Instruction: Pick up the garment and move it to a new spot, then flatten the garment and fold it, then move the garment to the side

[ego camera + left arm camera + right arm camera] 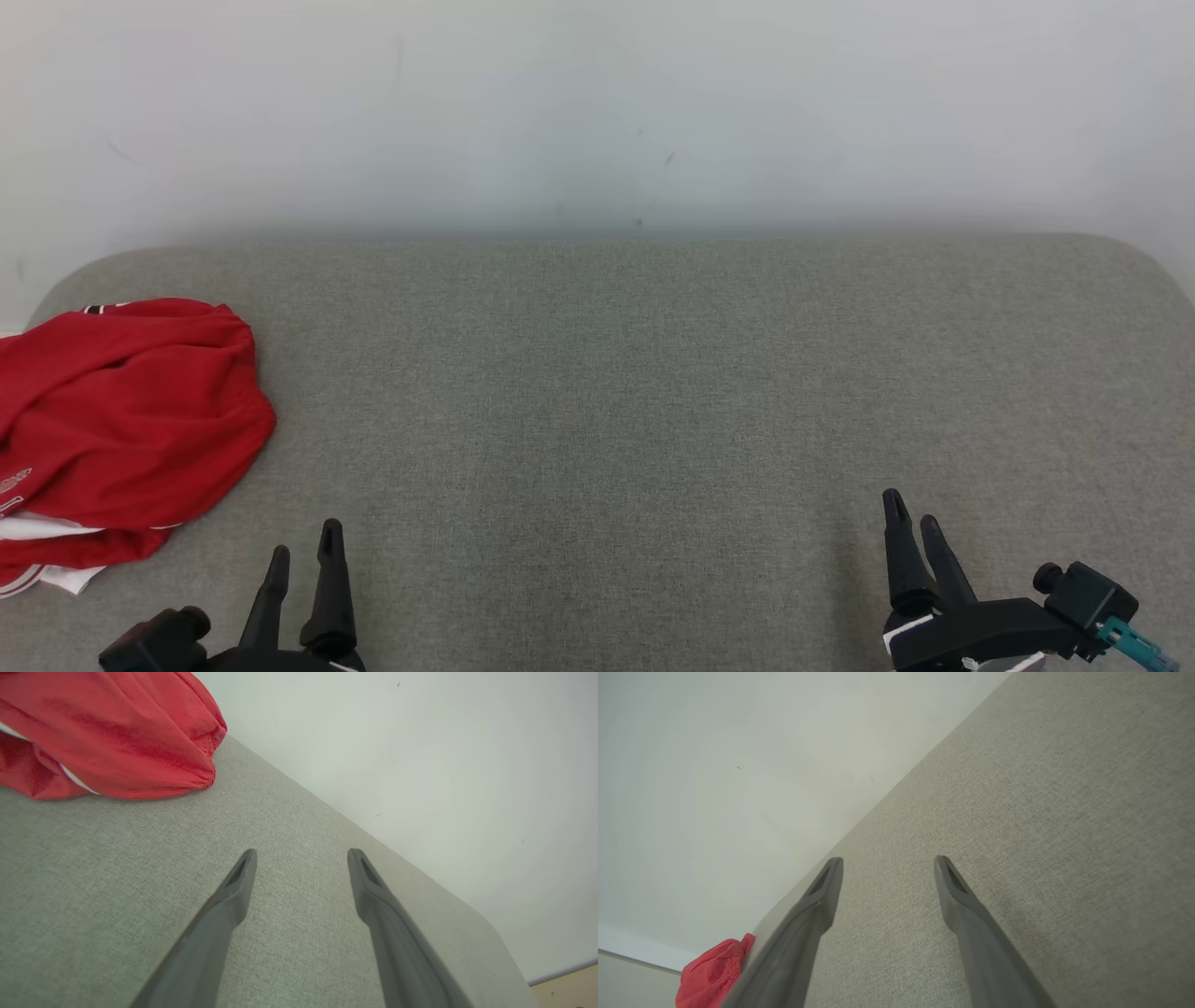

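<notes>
A crumpled red garment (131, 420) with white trim lies heaped at the left edge of a grey fabric-covered counter (653, 392). It is just ahead and to the left of the left gripper (304, 539), while the right gripper (911, 509) sits well apart on the other side; both sets of jaws stand wide apart and hold nothing. The cloth looks light, thin and limp, perhaps slippery, so it will likely sag and bunch when lifted; a raised fold on its near right edge seems the best place to pinch.
</notes>
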